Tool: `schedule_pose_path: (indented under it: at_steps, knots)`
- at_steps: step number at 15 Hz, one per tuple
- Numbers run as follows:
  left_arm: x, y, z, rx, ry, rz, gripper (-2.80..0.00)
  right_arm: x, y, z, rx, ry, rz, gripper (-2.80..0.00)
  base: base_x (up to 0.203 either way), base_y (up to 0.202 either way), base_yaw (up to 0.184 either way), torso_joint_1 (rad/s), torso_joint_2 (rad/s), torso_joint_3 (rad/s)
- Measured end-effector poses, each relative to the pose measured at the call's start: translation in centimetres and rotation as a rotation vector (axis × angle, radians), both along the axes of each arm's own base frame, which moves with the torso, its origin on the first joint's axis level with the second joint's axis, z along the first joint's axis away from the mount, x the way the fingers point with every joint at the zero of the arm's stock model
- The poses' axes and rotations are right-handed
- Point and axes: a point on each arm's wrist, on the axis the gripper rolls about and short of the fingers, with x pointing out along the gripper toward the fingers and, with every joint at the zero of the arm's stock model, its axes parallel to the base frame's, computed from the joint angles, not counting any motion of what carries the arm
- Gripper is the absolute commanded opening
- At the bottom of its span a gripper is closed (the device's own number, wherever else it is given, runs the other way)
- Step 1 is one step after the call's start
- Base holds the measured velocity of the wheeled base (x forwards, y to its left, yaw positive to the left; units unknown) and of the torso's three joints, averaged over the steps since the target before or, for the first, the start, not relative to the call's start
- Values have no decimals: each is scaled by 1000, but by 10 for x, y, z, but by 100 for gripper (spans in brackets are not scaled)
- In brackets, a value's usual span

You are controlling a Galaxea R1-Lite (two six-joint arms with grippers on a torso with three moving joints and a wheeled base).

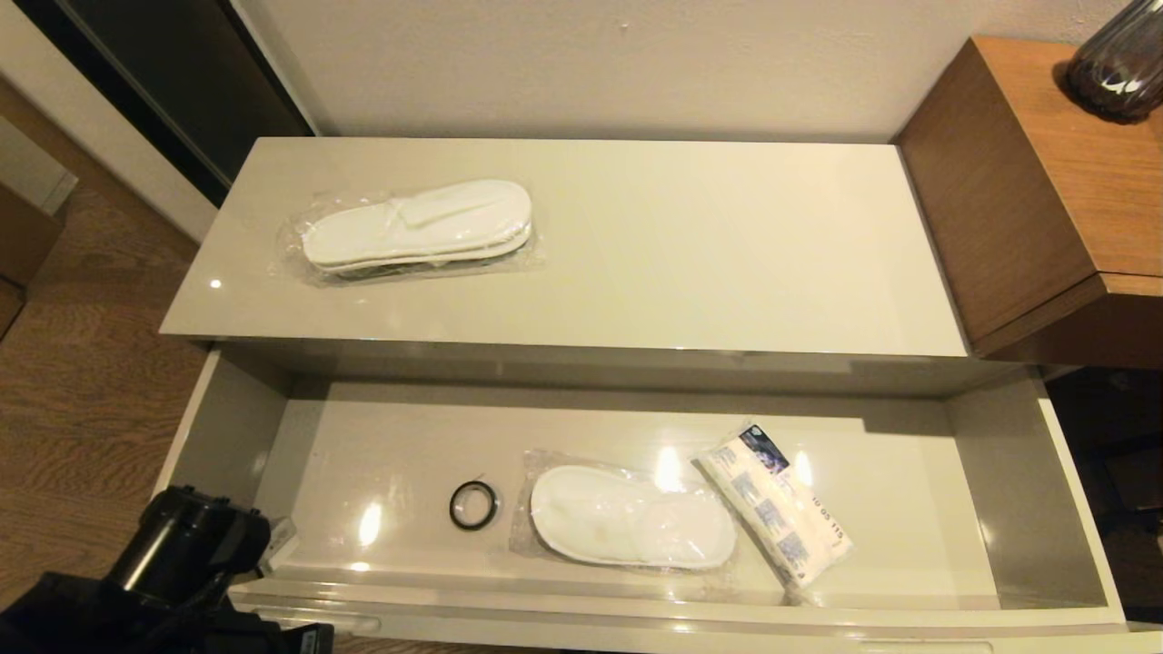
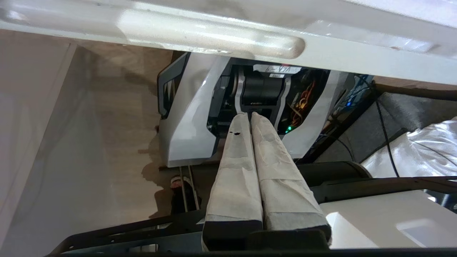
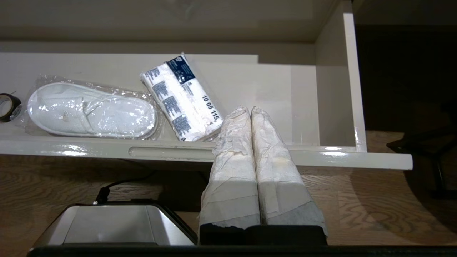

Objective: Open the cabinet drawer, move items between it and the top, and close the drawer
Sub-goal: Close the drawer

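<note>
The cabinet drawer (image 1: pixel 227 436) stands pulled wide open below the top (image 1: pixel 681 263). One pair of wrapped white slippers (image 1: pixel 418 227) lies on the top at its left. Inside the drawer lie a second wrapped pair of slippers (image 1: pixel 631 518) (image 3: pixel 91 110) and the white packet with blue print (image 1: pixel 777 518) (image 3: pixel 182 98). My left gripper (image 2: pixel 249 115) is shut and empty, just outside the drawer front (image 2: pixel 214 35), pointing nearly straight down. My right gripper (image 3: pixel 250 110) is shut and empty, just outside the drawer's front rim (image 3: pixel 167 151), near the packet.
A small black ring (image 1: pixel 473 505) lies on the drawer floor left of the slippers. A brown wooden desk (image 1: pixel 1045 200) with a dark vase (image 1: pixel 1118 64) stands at the right. Wooden floor lies to the left, a wall behind the cabinet.
</note>
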Motion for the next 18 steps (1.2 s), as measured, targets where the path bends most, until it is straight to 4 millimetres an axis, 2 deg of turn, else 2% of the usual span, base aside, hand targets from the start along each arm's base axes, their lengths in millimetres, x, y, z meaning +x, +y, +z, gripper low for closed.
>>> schedule_pose_path:
  at_steps: [3, 10, 14, 16, 18]
  knots:
    - [4, -4, -9, 14, 28, 6, -280, 0, 0, 0, 0, 0, -1, -280, 0, 0, 0, 0, 0, 0]
    - [34, -16, -14, -59, -89, 162, -280, 0, 0, 0, 0, 0, 0, -280, 0, 0, 0, 0, 0, 0]
    - [55, -23, 5, -159, -186, 272, -280, 0, 0, 0, 0, 0, -1, -280, 0, 0, 0, 0, 0, 0]
    - [67, -27, 21, -202, -244, 335, -280, 0, 0, 0, 0, 0, -2, -280, 0, 0, 0, 0, 0, 0]
    - [82, -30, 44, -236, -322, 382, -280, 0, 0, 0, 0, 0, -1, -280, 0, 0, 0, 0, 0, 0]
